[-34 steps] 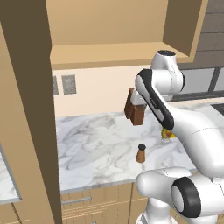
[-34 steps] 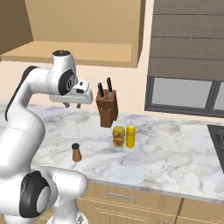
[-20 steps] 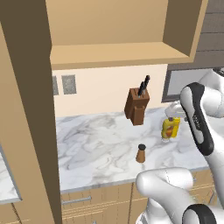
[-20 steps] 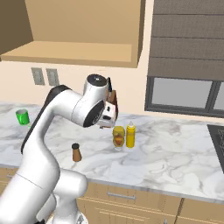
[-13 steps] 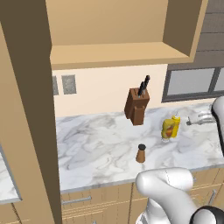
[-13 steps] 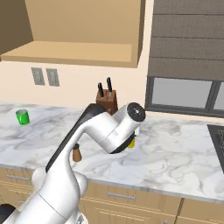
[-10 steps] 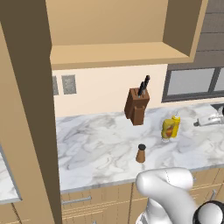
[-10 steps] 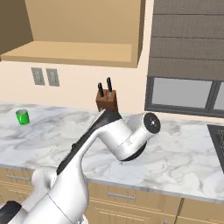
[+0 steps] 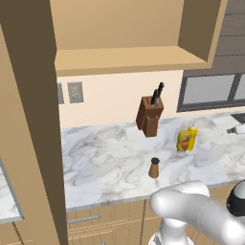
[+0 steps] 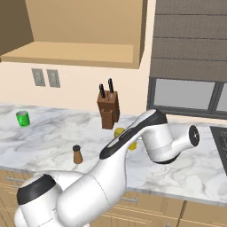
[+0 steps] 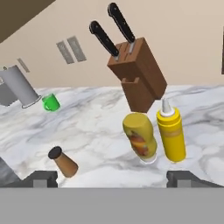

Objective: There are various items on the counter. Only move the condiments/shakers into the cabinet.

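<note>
Jaws are spread wide on the gripper (image 11: 112, 177) and holding nothing — not touching anything either. Straight out ahead between the fingertips sit the jar (image 11: 140, 137) and the squeeze bottle (image 11: 171, 132), side by side on the counter (image 11: 96, 131). The little shaker (image 11: 63, 162) stands just beyond the left fingertip, knife block (image 11: 139, 76) behind — cabinet (image 9: 129, 55) shelf above it all.

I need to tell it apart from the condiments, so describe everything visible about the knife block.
The knife block is a brown, wood-looking block with a notched front, and two black handles jut from its top. It stands upright on the white marble counter near the back wall, and appears tilted in the hand view because that camera is rolled. The yellow-orange jar and the yellow squeeze bottle stand in front of it, apart from it. Nothing else touches it.
</note>
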